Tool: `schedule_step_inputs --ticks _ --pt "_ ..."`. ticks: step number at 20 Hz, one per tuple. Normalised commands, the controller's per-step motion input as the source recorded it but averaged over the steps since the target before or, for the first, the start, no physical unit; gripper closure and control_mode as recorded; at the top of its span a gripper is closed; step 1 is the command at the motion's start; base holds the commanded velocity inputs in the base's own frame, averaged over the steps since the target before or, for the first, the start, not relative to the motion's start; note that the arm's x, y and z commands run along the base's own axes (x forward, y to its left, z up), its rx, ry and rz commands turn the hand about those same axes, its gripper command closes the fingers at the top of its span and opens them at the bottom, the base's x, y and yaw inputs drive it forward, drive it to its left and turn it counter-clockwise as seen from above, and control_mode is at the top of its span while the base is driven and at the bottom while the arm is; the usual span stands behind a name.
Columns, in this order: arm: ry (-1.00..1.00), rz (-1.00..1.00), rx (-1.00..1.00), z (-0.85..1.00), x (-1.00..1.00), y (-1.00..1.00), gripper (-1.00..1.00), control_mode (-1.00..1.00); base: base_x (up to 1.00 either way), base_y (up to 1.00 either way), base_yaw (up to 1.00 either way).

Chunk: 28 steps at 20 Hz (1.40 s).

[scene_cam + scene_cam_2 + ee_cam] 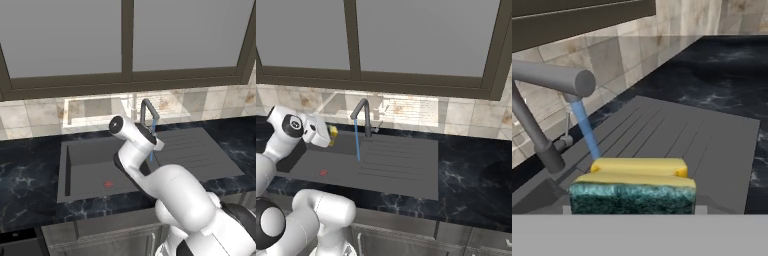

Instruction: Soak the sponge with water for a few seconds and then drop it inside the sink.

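Pincer (331, 136) clamped on sponge (634, 187) | I read water (586, 131) just beyond sponge's far-left edge | sponge long axis crosswise, above sink (316, 162)

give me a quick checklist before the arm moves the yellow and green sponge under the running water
1. Small yellow block sponge with dark green scouring layer held in the two-finger gripper: ok, judging by the hand view.
2. Thin light-blue water stream running from the dark curved faucet spout: ok.
3. Sponge in the stream: not ok; in the right base view it sits left of the water.
4. Stream falls into the large dark grey matte sink: ok, near the ribbed drainboard.
5. Sponge above the basin: ok.
6. Finger grip firmness: cannot tell; the fingertips are hidden.
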Motion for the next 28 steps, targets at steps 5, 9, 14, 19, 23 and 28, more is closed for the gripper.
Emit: schedule_step_inputs --ticks 5,9,14,19,23,28 --pt "0.0 -0.07 0.0 0.0 0.0 -0.17 1.0 -1.0 0.0 0.0 0.0" --pt "0.0 -0.07 0.0 0.0 -0.01 -0.14 1.0 -1.0 0.0 0.0 0.0" --pt "0.0 -0.07 0.0 0.0 0.0 -0.11 1.0 -1.0 0.0 0.0 0.0" --pt "0.0 -0.07 0.0 0.0 0.0 -0.11 1.0 -1.0 0.0 0.0 0.0" --pt "0.0 -0.08 0.0 0.0 0.0 -0.12 1.0 -1.0 0.0 0.0 0.0" --pt "0.0 -0.07 0.0 -0.01 0.0 -0.12 1.0 -1.0 0.0 0.0 0.0"
